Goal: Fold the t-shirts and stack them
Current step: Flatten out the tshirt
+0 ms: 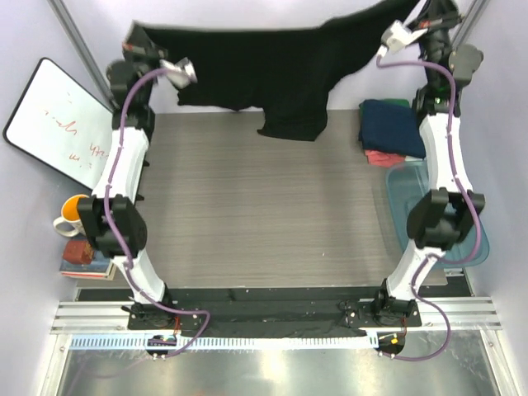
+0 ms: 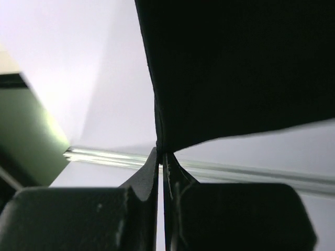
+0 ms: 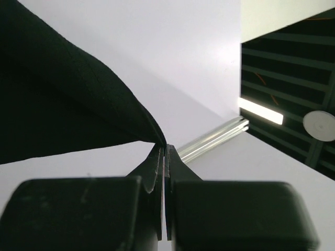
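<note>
A black t-shirt (image 1: 272, 62) hangs spread in the air over the table's far edge, stretched between both grippers, with its lower part (image 1: 293, 124) drooping onto the table. My left gripper (image 1: 140, 35) is shut on its left corner. In the left wrist view the left gripper (image 2: 161, 151) pinches the black cloth (image 2: 241, 68) at its tips. My right gripper (image 1: 421, 10) holds the right corner higher up. The right wrist view shows the right gripper (image 3: 165, 148) shut on the cloth (image 3: 57, 110). A folded stack lies at the right: navy shirt (image 1: 392, 124) on top, coral-red (image 1: 381, 157) and green (image 1: 399, 102) edges showing.
A translucent blue tub (image 1: 412, 194) sits at the right table edge, just in front of the folded stack. Off the table's left side are a whiteboard (image 1: 58, 124), an orange and white mug (image 1: 73, 214) and a pile of books (image 1: 82, 262).
</note>
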Controlling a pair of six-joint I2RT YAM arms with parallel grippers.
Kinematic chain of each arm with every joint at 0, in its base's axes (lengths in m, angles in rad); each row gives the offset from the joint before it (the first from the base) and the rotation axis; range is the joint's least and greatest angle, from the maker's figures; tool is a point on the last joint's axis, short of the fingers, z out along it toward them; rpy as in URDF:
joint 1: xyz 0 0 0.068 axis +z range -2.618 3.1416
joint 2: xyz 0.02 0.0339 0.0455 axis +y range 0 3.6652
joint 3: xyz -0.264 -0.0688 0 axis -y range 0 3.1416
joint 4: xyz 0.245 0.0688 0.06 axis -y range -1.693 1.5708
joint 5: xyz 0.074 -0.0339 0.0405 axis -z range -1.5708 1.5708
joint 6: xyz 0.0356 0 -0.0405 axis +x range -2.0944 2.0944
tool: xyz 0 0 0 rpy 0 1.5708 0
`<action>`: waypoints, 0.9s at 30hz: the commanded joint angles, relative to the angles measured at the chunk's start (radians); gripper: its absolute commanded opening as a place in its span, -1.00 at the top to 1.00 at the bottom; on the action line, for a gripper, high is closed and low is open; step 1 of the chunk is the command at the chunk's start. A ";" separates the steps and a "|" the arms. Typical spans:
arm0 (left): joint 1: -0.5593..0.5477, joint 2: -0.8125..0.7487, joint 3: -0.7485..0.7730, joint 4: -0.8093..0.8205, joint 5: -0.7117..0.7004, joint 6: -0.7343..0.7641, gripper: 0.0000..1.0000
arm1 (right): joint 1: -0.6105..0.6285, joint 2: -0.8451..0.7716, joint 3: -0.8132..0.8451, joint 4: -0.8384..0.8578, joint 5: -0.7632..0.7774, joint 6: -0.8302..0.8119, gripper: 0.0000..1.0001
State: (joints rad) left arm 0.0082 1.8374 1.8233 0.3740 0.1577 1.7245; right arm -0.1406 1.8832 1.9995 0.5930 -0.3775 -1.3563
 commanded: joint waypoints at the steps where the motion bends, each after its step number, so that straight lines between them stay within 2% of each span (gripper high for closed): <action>1: -0.031 -0.208 -0.329 0.076 0.010 0.142 0.99 | 0.001 -0.198 -0.325 0.027 -0.092 -0.043 0.97; 2: -0.034 -0.249 -0.435 0.044 0.019 0.156 0.99 | 0.001 -0.275 -0.476 0.002 -0.116 -0.072 0.98; 5: -0.048 -0.394 -0.592 -0.142 0.016 0.221 0.99 | 0.003 -0.436 -0.733 -0.148 -0.179 -0.131 0.98; 9: -0.054 -0.564 -0.702 -0.450 0.042 0.245 1.00 | 0.003 -0.588 -0.936 -0.434 -0.251 -0.229 0.98; 11: -0.054 -0.636 -0.708 -0.686 0.051 0.273 1.00 | 0.003 -0.630 -0.976 -0.549 -0.271 -0.271 0.98; 12: -0.051 -0.650 -0.693 -0.774 0.062 0.273 0.99 | 0.001 -0.656 -0.981 -0.675 -0.277 -0.302 0.97; 14: -0.051 -0.668 -0.670 -0.944 0.083 0.254 0.99 | 0.001 -0.676 -0.976 -0.806 -0.291 -0.346 0.98; 16: -0.051 -0.682 -0.671 -1.048 0.068 0.268 1.00 | 0.001 -0.685 -0.957 -1.009 -0.296 -0.412 0.97; 17: -0.051 -0.690 -0.670 -1.154 0.060 0.270 1.00 | 0.001 -0.685 -0.931 -1.092 -0.294 -0.446 0.98; 18: -0.051 -0.691 -0.668 -1.208 0.057 0.259 0.99 | 0.003 -0.682 -0.920 -1.243 -0.288 -0.499 0.97; 20: -0.051 -0.698 -0.680 -1.340 0.062 0.257 0.99 | -0.001 -0.674 -0.912 -1.343 -0.275 -0.587 0.98; 24: -0.051 -0.721 -0.766 -1.429 0.049 0.256 0.99 | -0.001 -0.647 -0.895 -1.596 -0.229 -0.694 0.98; 27: -0.051 -0.724 -0.814 -1.495 0.025 0.280 0.99 | -0.001 -0.631 -0.884 -1.697 -0.195 -0.730 0.98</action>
State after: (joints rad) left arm -0.0498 1.1366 1.0550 -0.9268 0.2050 1.9759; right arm -0.1375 1.2358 1.0626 -0.8284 -0.6132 -1.9274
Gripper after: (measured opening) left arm 0.008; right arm 0.023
